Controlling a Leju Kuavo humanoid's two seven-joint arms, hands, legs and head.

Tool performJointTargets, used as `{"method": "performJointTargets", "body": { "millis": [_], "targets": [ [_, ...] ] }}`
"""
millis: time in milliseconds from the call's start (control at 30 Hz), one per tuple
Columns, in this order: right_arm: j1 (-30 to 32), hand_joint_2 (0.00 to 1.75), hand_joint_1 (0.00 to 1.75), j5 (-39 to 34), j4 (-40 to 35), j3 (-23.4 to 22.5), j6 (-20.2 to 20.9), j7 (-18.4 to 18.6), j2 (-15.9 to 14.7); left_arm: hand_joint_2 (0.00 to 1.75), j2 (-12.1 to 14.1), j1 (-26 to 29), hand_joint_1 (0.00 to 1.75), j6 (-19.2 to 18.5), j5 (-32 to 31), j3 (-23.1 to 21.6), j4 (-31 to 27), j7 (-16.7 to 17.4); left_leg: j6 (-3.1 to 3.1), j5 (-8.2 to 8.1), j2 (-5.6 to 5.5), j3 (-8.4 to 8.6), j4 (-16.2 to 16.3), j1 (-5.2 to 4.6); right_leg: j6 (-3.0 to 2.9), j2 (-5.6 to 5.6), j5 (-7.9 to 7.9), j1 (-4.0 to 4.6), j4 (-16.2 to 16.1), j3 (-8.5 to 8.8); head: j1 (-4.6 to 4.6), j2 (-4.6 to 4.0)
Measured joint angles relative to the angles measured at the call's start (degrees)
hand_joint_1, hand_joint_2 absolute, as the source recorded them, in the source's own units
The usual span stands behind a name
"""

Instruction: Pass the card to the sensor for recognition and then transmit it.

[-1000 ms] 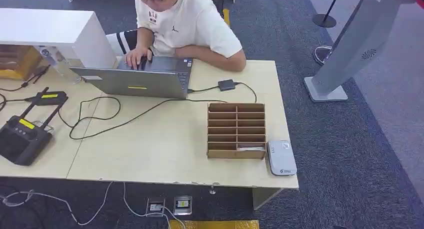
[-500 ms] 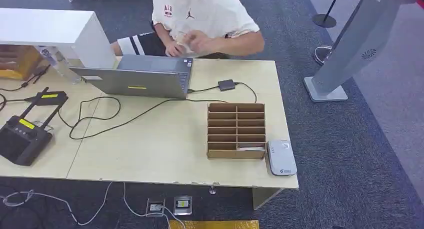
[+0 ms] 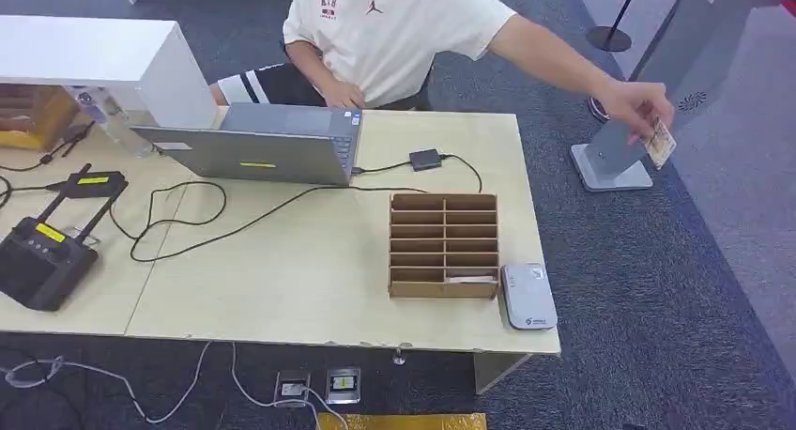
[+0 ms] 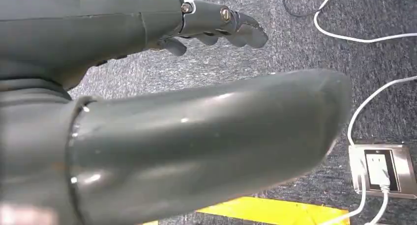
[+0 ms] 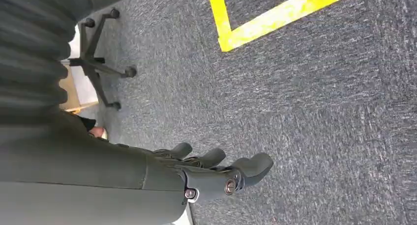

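Off the bench's [image 3: 310, 289] right end, I see the card [image 3: 660, 144] pinched in a person's hand [image 3: 638, 106], held out over the carpet and well apart from everything on the bench. The arm reaches from a person in a white shirt [image 3: 394, 26] sitting behind the far edge. The card sits in front of the base of a grey kiosk [image 3: 671, 83].

On my wrist views, both arms hang low over the carpet. My left robot hand [image 4: 216, 23] holds nothing; its dark fingers [image 4: 246, 31] are stretched out with a slight curl, the thick thumb lying across the foreground. Beyond it are white cables and a floor socket [image 4: 378, 168]. My right robot hand [image 5: 216, 171] is also empty, fingers loosely spread and gently bent above grey carpet crossed by yellow tape [image 5: 275, 18]; a chair base [image 5: 101, 63] stands nearby.

On the bench, the sensor [image 3: 528, 297] lies at the near right corner, touching the right side of a wooden rack [image 3: 443, 245]. A laptop [image 3: 258, 148] sits near the far edge, a black cable looping across the top, and a black controller [image 3: 42, 252] rests at the left.
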Motion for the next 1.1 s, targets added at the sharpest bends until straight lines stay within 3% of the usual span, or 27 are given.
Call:
{"method": "performJointTargets", "body": {
  "millis": [233,333,433,500,633,833,1000,1100],
  "targets": [
    [0.0,1.75,0.00,-0.1,0.0,0.0,-1.0,-0.7,0.0,0.00,0.0,0.0,0.00,0.1,0.0,0.0,0.0,0.0,0.00,0.00,0.00,0.00,0.0,0.00,0.00,0.00,0.00,0.00,0.0,0.00,-0.02,0.00],
    [0.0,1.75,0.00,-1.9,0.0,0.0,-6.1,-3.7,-0.3,0.00,0.0,0.0,0.00,0.8,0.3,0.0,0.0,-0.1,0.00,0.00,0.00,0.00,0.0,-0.02,0.00,0.00,0.00,-0.02,0.0,0.00,-0.02,0.00],
    [-0.2,1.75,0.00,-9.0,0.0,-1.1,-15.0,-10.9,-1.7,0.00,0.0,0.0,0.00,1.8,0.7,0.0,0.0,-0.6,0.00,0.00,0.00,-0.01,0.0,-0.05,0.01,-0.01,0.01,-0.04,0.0,0.02,0.00,0.00],
    [-0.7,1.75,0.00,-16.8,-0.1,-3.6,-20.2,-17.9,-3.2,0.00,0.0,0.0,0.00,2.3,0.8,0.0,0.0,-1.2,0.01,0.00,0.00,-0.02,0.0,-0.09,0.04,0.00,0.03,-0.08,0.0,0.03,-0.02,0.00],
    [-2.8,1.75,0.00,-29.9,-1.7,-10.9,-23.5,-27.1,-7.1,0.00,0.0,0.0,0.00,2.4,1.0,0.0,0.0,-3.1,0.02,0.00,0.00,0.00,0.0,-0.16,0.07,0.00,0.05,-0.16,0.0,0.04,-0.02,0.00],
    [-10.8,1.75,0.00,-34.4,-7.4,-18.8,-26.2,-27.5,-14.0,0.00,0.2,0.0,0.00,2.4,3.3,0.3,0.0,-5.3,0.12,0.07,0.10,-0.06,0.0,-0.26,0.20,0.17,0.20,-0.27,0.0,0.07,-0.04,0.00],
    [-21.7,1.75,0.00,-39.1,-15.6,-18.9,-30.8,-26.2,-18.4,0.00,0.0,-0.1,0.00,2.6,4.6,0.7,0.1,-6.0,0.29,0.21,0.13,0.05,0.0,-0.28,0.25,0.13,0.30,-0.28,0.0,0.09,-0.02,0.00],
    [-26.3,1.75,0.00,-41.3,-20.6,-16.9,-31.5,-27.0,-19.8,0.00,-0.2,-0.1,0.00,2.7,5.0,1.3,0.1,-6.3,0.29,0.28,-0.07,-0.05,0.0,-0.28,0.26,-0.13,0.31,-0.28,0.0,0.13,-0.02,0.00]
  ]
}}
